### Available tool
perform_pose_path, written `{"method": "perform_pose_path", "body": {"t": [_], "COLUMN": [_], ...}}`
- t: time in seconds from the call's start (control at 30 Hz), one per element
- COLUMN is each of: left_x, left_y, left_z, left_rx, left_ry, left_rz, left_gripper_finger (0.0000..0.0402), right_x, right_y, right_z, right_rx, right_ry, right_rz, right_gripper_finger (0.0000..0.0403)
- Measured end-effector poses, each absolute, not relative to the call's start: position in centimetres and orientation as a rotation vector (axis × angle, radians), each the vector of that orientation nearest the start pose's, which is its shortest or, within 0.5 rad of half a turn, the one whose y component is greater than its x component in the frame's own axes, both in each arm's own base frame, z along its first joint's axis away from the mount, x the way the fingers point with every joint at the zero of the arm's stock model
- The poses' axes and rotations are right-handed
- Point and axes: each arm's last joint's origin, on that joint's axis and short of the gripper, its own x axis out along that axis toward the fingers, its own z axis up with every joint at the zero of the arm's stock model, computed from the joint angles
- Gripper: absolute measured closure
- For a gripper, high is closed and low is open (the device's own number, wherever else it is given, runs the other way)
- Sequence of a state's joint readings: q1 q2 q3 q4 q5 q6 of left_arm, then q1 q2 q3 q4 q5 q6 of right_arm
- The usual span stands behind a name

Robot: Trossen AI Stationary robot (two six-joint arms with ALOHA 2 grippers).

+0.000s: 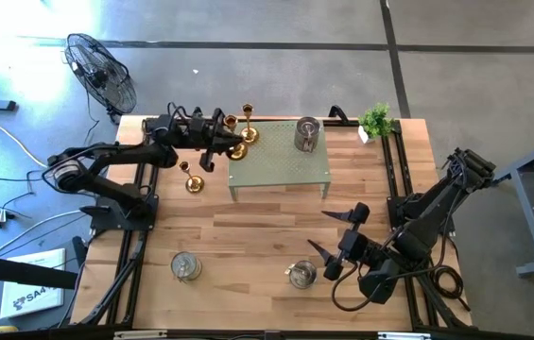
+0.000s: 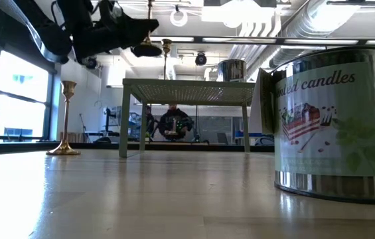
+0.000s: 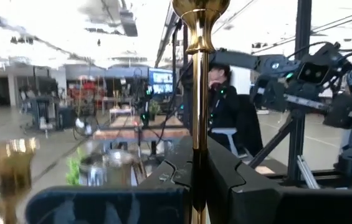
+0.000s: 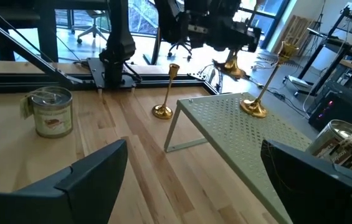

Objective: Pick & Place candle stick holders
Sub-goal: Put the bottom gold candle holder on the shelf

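Candle stick holders are being gathered onto the pale green perforated rack (image 1: 279,163) at the back of my worktop (image 1: 257,236), where one silvery tin (image 1: 307,133) and one gold brass holder (image 1: 248,132) already stand. My left hand (image 1: 221,146) is clamped tight on the thin stem of another brass holder (image 3: 199,93), carrying it upright at the rack's left edge, I judge so its round base lands flat. My right hand (image 1: 335,244) hangs wide and empty, just beside the near tin (image 1: 301,274); a third tin (image 1: 185,266) and a brass holder (image 1: 192,179) wait on the wood.
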State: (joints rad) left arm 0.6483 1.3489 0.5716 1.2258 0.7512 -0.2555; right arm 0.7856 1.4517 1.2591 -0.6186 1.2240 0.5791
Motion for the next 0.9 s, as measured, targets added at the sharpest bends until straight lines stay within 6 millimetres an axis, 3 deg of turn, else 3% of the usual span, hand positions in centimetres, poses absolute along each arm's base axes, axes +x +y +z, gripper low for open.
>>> {"method": "perform_pose_path", "body": {"t": [0.4,0.9], "left_x": [22.8,22.2], "left_y": [14.8,14.3], "left_z": [25.3,24.4], "left_rx": [0.004,0.025], "left_ry": [-0.306,-0.305], "left_rz": [-0.15,-0.161], "left_gripper_finger": [0.0394,0.0394], "right_x": [22.7,22.7], "right_y": [18.8,18.8], "right_z": [32.1,32.1], "right_rx": [-0.128,-0.131], "right_ry": [0.301,0.303], "right_rz": [-0.51,-0.51], "right_gripper_finger": [0.004,0.004]}}
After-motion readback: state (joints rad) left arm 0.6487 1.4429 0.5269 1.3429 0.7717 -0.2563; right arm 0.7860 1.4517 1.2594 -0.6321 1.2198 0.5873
